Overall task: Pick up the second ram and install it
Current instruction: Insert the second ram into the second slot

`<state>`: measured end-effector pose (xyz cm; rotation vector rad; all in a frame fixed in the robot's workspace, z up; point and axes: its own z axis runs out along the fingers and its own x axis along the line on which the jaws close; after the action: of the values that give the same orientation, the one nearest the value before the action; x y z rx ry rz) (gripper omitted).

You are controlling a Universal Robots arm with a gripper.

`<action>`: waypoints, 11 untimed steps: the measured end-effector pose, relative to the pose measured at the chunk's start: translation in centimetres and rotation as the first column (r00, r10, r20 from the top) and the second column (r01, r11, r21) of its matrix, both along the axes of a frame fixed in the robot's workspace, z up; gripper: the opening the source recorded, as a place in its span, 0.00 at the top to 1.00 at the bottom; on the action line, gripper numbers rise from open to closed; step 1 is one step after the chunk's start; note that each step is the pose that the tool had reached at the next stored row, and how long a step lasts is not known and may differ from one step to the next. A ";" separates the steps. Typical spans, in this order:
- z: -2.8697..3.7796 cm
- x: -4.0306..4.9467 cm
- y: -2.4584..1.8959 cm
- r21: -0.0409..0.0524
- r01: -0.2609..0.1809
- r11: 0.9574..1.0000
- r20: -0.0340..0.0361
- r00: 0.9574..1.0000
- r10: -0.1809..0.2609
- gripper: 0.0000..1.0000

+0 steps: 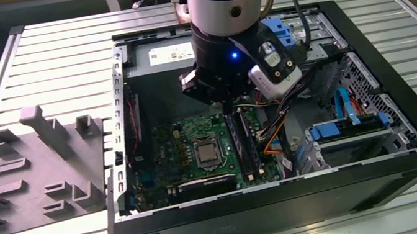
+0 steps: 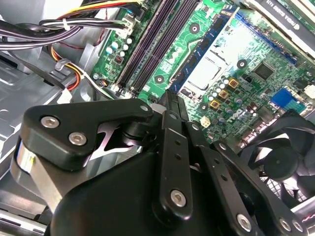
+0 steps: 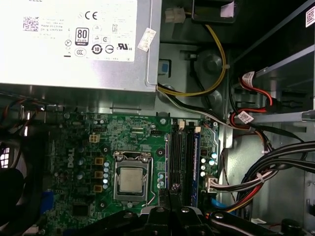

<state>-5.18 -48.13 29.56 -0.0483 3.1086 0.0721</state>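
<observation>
Slatted metal bench (image 1: 57,59) underneath, bearing an open black computer case (image 1: 290,208) laid on its side and, just beside it toward the exterior view's left, a grey moulded tray (image 1: 34,176). Hanging straight down into the case: robot arm (image 1: 224,1), white camera (image 1: 273,75) strapped at its wrist. Claw (image 1: 228,109) over the green motherboard (image 1: 186,136), above the memory slots (image 3: 181,157). Narrow: fingers (image 2: 173,109) pressed together in the second wrist view, black linkage spread behind them. Tips in the first wrist view right by the slots, beside the silver processor in its socket (image 3: 130,179). Cannot tell whether touching the slots or just clear of them. Second ram (image 1: 244,146): seemingly the slim dark strip held on edge in the claw's fingertips above the board, with a blue edge alongside in the first wrist view; cannot tell which slot it is meant for. Elsewhere in the case: silver power supply (image 3: 74,44) beyond the board, black fan (image 2: 280,157) near the socket, bundled cables (image 3: 266,177) on the slots' far side, bright blue drive clips (image 1: 332,130) toward the exterior view's right.
</observation>
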 end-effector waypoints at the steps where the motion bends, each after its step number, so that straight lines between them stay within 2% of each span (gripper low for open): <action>1: -0.02 0.00 0.00 0.000 0.001 1.000 0.000 1.000 -0.001 0.88; 11: -0.31 0.01 0.00 0.000 0.014 1.000 0.000 1.000 -0.014 0.88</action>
<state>-5.17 -48.13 29.25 -0.0272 3.1085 0.0720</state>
